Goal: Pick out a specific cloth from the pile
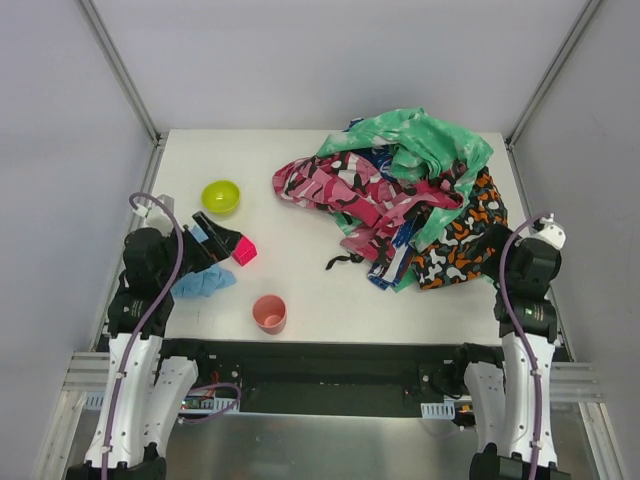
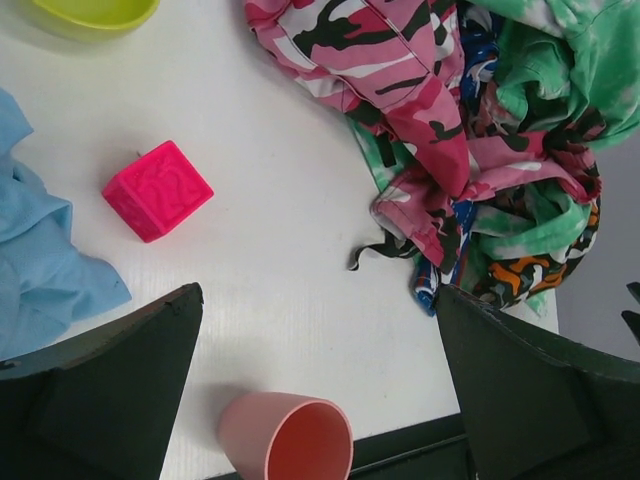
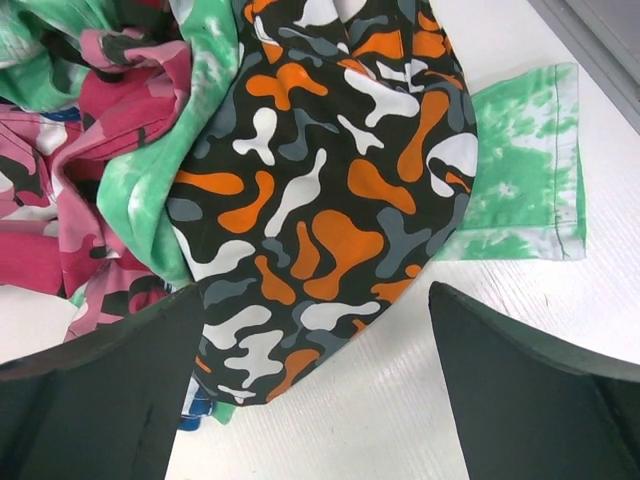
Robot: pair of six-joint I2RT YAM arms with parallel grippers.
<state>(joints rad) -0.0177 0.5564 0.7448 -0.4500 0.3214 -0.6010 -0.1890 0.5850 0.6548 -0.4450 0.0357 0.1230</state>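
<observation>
Light blue and plain, the cloth (image 2: pixel 40 260) lies crumpled on the white bench (image 2: pixel 270 250), well apart from the pile (image 2: pixel 480 150). It sits just outside the left jaws, on the side away from the pile. Its edge runs in behind one dark finger (image 2: pixel 100 400); whether fabric and finger touch cannot be told. The left jaws stand spread wide with nothing gripped; bare bench shows between them. Ahead of them and a little toward the cloth's side sits a bright pink cube (image 2: pixel 157 190). A salmon-pink cup (image 2: pixel 290 440) stands upright close in between the fingers. A yellow-green bowl (image 2: pixel 90 12) stands farther out beyond the cube. A thin black strap (image 2: pixel 375 253) trails from the pile's near edge onto the bench.

The right jaws are likewise spread wide and hold nothing. Their fingers (image 3: pixel 100 390) flank the near end of the pile's orange, black and white camouflage fabric (image 3: pixel 320 200), which fills the space ahead of them. Contact with it cannot be made out. Green mottled fabric (image 3: pixel 520 180) lies flat just beyond the other finger, and pink camouflage fabric (image 3: pixel 90 130) bunches up on the opposite side.
</observation>
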